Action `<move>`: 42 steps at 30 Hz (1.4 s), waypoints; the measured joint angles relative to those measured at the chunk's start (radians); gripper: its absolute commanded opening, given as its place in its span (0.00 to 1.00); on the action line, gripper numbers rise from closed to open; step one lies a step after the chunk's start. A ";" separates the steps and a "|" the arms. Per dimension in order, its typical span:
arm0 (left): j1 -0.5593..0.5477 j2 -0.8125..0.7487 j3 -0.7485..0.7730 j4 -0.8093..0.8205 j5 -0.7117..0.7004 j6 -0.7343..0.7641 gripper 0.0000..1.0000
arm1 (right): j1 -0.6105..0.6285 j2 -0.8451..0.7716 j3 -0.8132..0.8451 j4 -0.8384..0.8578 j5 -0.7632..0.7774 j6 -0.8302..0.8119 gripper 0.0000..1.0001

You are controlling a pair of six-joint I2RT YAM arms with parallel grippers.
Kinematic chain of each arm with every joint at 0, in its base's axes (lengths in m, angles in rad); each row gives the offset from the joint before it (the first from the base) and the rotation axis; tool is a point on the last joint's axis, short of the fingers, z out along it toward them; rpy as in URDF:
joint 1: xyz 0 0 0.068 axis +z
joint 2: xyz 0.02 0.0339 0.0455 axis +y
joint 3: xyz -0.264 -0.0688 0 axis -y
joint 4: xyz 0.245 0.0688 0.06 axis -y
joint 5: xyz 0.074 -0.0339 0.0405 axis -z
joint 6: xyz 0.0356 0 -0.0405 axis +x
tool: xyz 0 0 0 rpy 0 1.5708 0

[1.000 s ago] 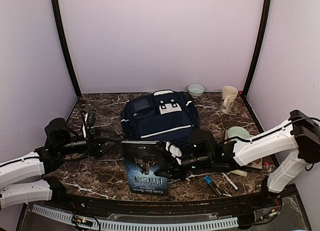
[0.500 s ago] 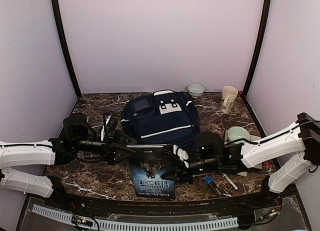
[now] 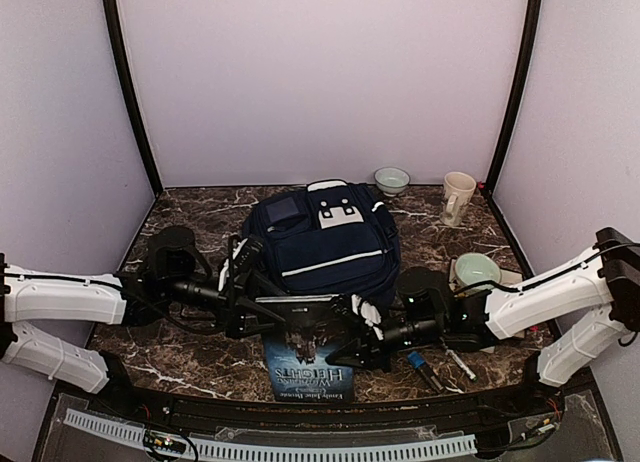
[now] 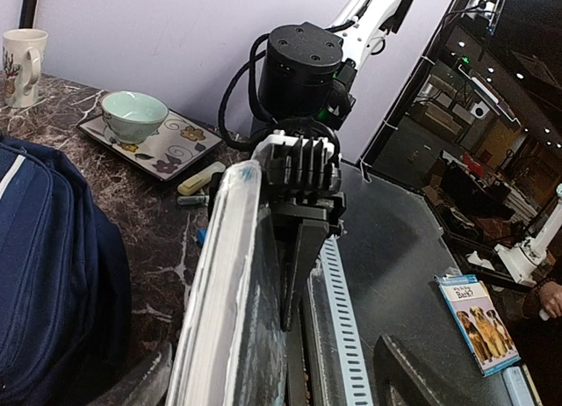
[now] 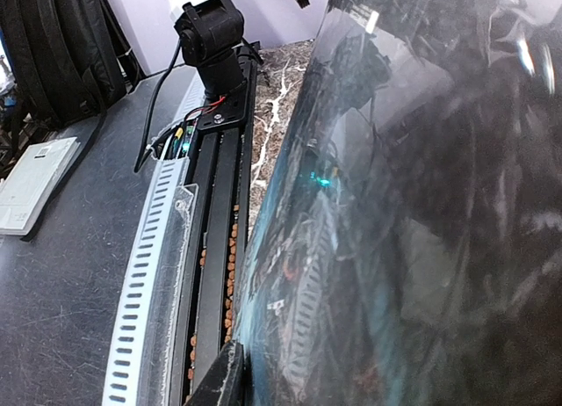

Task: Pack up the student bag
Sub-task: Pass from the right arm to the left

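The book (image 3: 305, 367) has a glossy, reflective cover and paper pages. The backpack (image 3: 320, 244) is matt navy cloth. The table (image 3: 190, 352) looks like smooth, polished dark marble.

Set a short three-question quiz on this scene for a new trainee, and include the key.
1. True or false: the book is already inside the student bag.
2. Which arm's fingers are clamped on the book? A) left B) right C) neither
3. Fill in: the green bowl on the right sits on a patterned ____.

Key:
1. False. The book is outside the bag, on its near side.
2. B. The right gripper grips the book's edge, while the left gripper is open around it.
3. Tray.
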 measured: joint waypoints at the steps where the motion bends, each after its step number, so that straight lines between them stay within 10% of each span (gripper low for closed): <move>1: -0.003 0.003 0.003 -0.002 0.001 0.003 0.75 | 0.000 -0.001 -0.002 0.001 0.000 0.000 0.00; 14: -0.011 0.008 0.004 -0.002 0.005 0.050 0.54 | 0.000 -0.024 -0.008 -0.002 -0.037 0.011 0.00; 27: -0.028 0.061 0.004 0.003 0.036 0.060 0.64 | -0.011 -0.114 -0.008 -0.022 -0.053 0.009 0.00; 37: -0.029 0.118 0.023 0.020 0.067 0.060 0.01 | -0.014 -0.175 -0.009 -0.090 -0.018 -0.037 0.00; 42: -0.027 0.121 0.023 0.026 0.071 0.058 0.00 | -0.015 -0.177 -0.011 -0.085 0.000 -0.035 0.00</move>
